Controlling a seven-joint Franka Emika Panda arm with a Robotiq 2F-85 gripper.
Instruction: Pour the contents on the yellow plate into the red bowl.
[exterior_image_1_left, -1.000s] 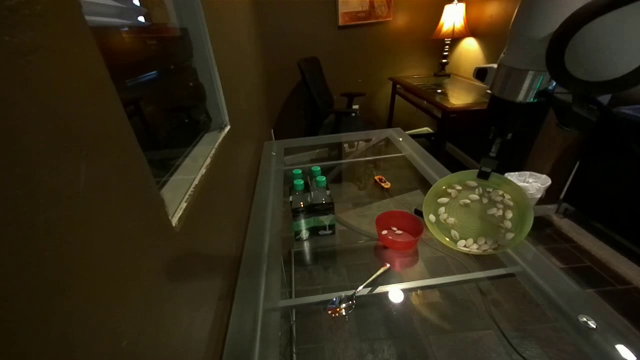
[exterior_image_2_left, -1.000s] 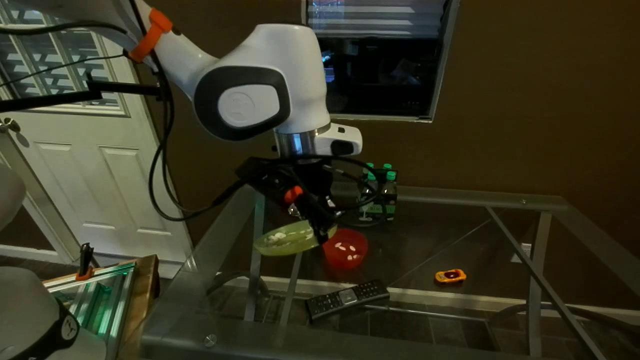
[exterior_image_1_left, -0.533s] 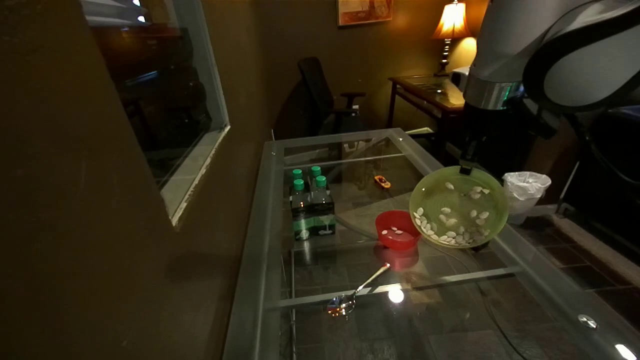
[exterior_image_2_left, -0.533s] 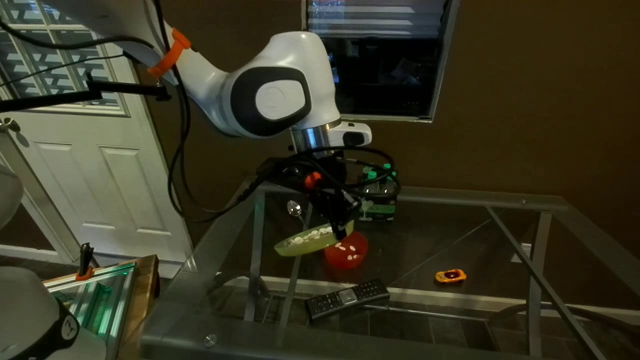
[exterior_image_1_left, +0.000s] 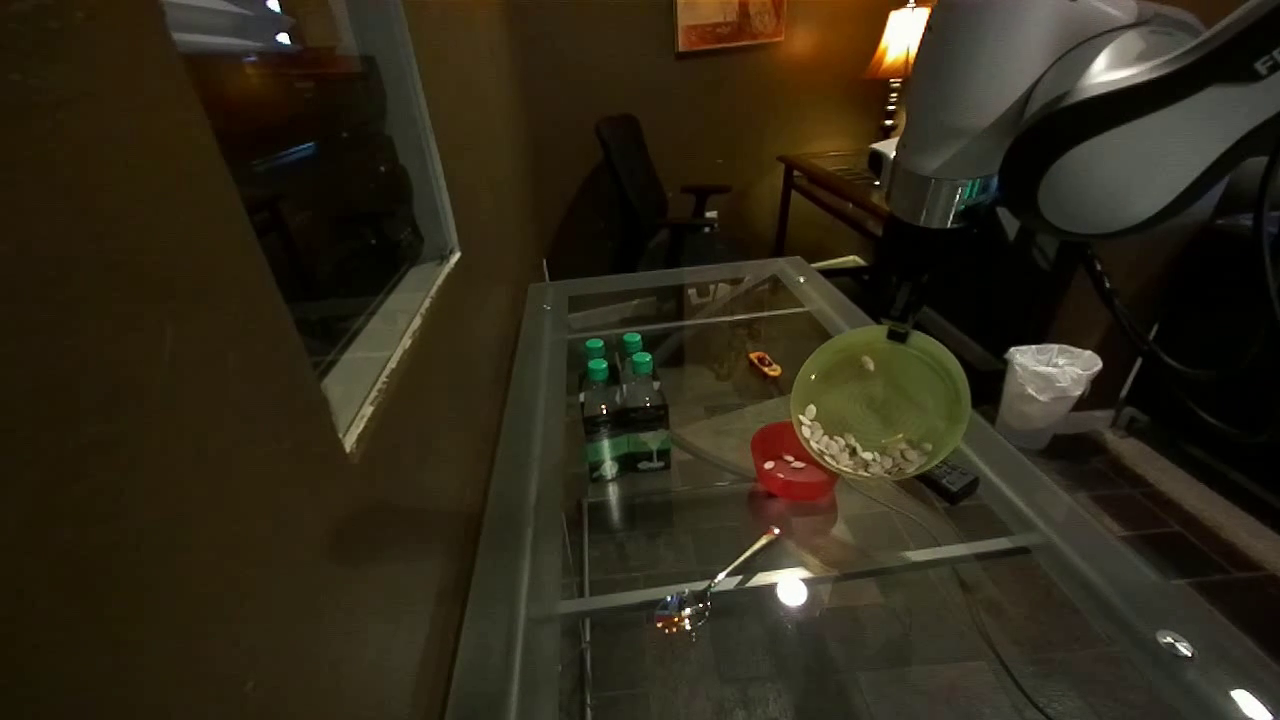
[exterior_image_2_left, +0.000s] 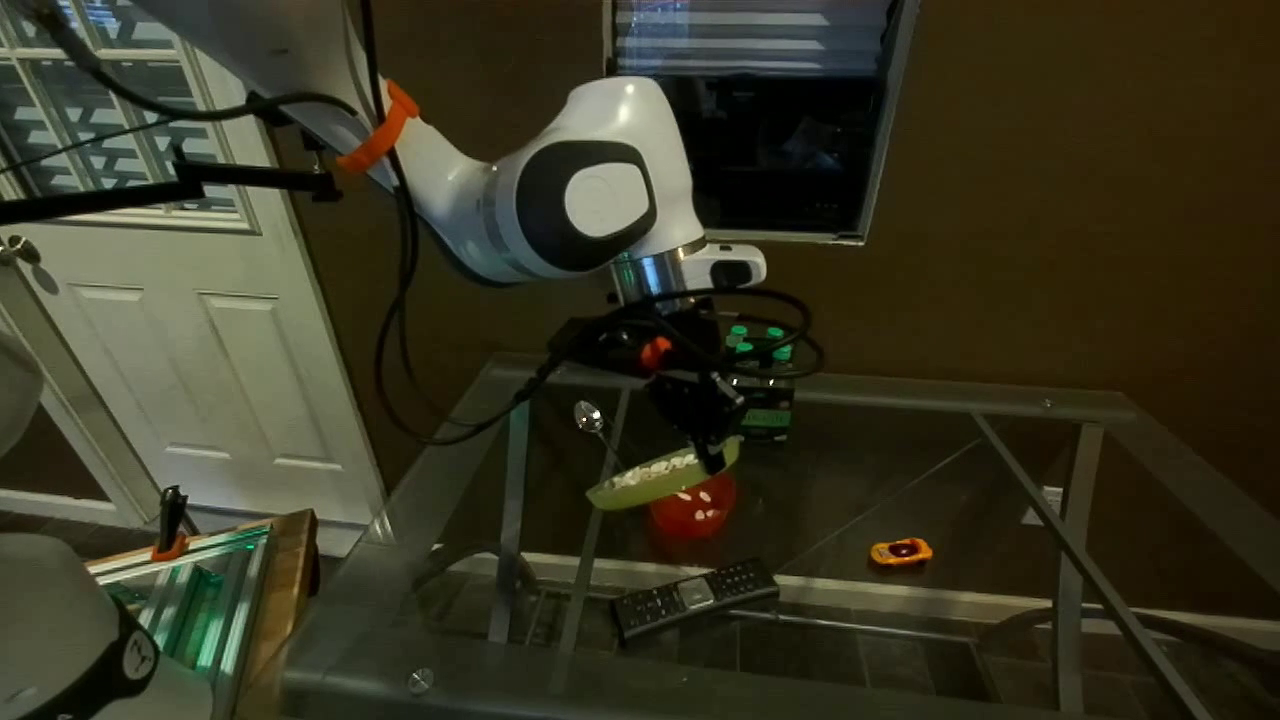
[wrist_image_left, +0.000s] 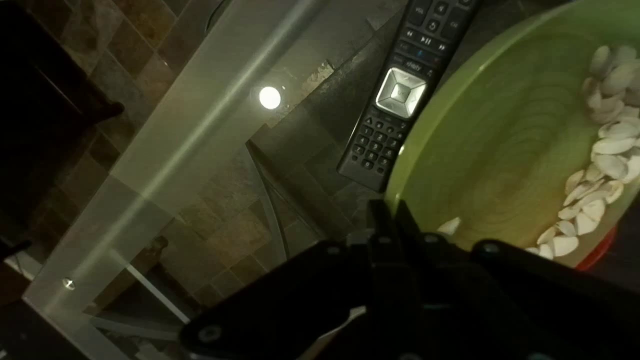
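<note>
The yellow plate (exterior_image_1_left: 885, 385) hangs tilted in the air, with my gripper (wrist_image_left: 390, 205) shut on its rim. In the wrist view one finger is outside the rim and one inside. The contents (exterior_image_1_left: 860, 458), pale oval pieces, are heaped along the plate's low edge; a lone piece (exterior_image_1_left: 867, 363) clings near the gripped side. The red bowl (exterior_image_1_left: 787, 484) stands on the glass table with a few pieces in it. The plate covers part of the bowl in both exterior views. Only a red sliver of the bowl (wrist_image_left: 599, 248) shows beyond the plate in the wrist view.
A carrier of green-capped bottles (exterior_image_1_left: 625, 435) stands by the wall side. A spoon (exterior_image_1_left: 690, 605) lies on the glass near the bowl. A black remote (exterior_image_2_left: 695, 596) and an orange toy car (exterior_image_2_left: 900, 552) lie on the table too. Behind, a white-lined bin (exterior_image_1_left: 1045, 390) is on the floor.
The arm has carried the plate closer to the bowl, and it now overlaps the bowl more. The plate's tilt has steepened, and the spread-out pieces have slid together to its low edge.
</note>
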